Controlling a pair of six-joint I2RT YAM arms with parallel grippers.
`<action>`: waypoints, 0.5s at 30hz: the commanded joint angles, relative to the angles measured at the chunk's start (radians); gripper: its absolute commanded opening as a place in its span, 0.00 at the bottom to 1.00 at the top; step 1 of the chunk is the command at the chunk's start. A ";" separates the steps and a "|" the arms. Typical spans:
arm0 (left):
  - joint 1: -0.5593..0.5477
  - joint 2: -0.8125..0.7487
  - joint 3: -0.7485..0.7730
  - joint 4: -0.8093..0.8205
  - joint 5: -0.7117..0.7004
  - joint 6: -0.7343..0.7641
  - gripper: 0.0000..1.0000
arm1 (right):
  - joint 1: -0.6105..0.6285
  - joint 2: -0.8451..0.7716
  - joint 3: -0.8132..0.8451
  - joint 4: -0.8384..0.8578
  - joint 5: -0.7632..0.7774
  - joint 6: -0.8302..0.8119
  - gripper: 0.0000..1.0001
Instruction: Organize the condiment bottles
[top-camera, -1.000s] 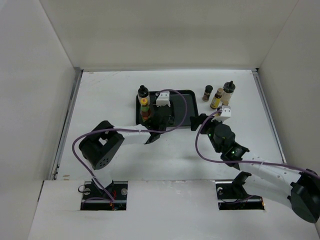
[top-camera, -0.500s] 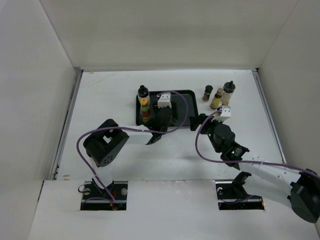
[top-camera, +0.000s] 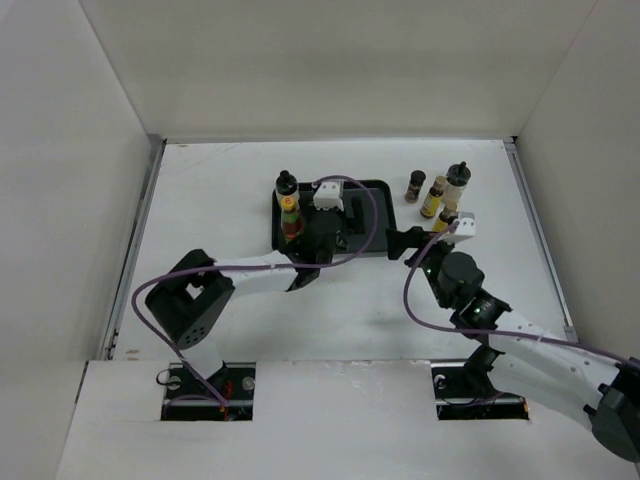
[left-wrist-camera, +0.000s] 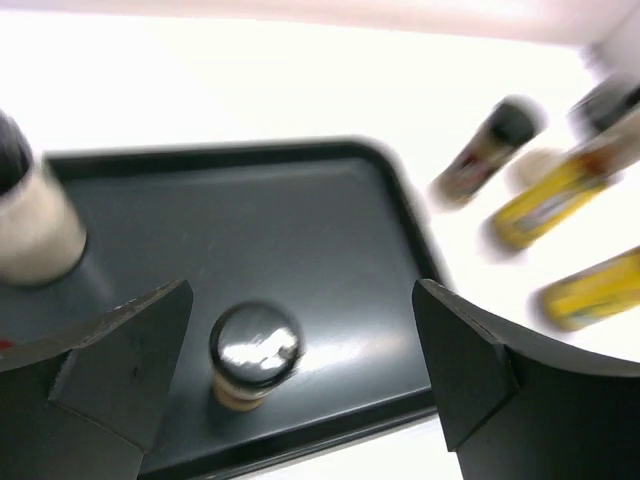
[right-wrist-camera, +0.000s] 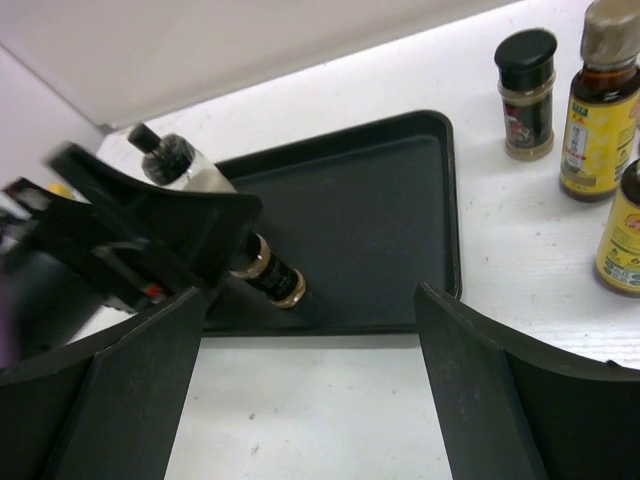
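A short brown dark-capped bottle (left-wrist-camera: 255, 352) stands on the black tray (left-wrist-camera: 330, 220), between the fingers of my open left gripper (left-wrist-camera: 300, 300) and touching neither. In the right wrist view the same bottle (right-wrist-camera: 266, 272) shows under that gripper. A pale black-capped bottle (top-camera: 287, 187) and the red-green bottle (top-camera: 291, 222) stand at the tray's left edge. Right of the tray stand another short brown bottle (right-wrist-camera: 527, 95), two slim yellow-labelled bottles (right-wrist-camera: 598, 115) (right-wrist-camera: 622, 232) and a pale black-capped one (top-camera: 458, 183). My right gripper (right-wrist-camera: 310, 295) hangs open above the table at the tray's near right corner, holding nothing.
White walls close in the table on the left, back and right. The tray (top-camera: 372, 212) lies at the table's centre back. The left arm's purple cable (top-camera: 360, 215) loops over the tray.
My left gripper has opened and let go of the short brown bottle, which now stands on the tray. The right gripper has shifted a little to the right.
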 joint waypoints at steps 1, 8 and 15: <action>-0.013 -0.162 0.063 0.058 0.053 0.045 0.94 | 0.002 -0.084 0.034 -0.012 0.044 0.004 0.91; 0.068 -0.455 0.030 0.058 0.028 0.076 0.93 | 0.003 -0.135 0.040 -0.049 0.049 0.008 0.85; 0.211 -0.829 -0.417 0.082 -0.259 0.001 0.99 | -0.093 0.102 0.268 -0.086 0.036 -0.044 0.38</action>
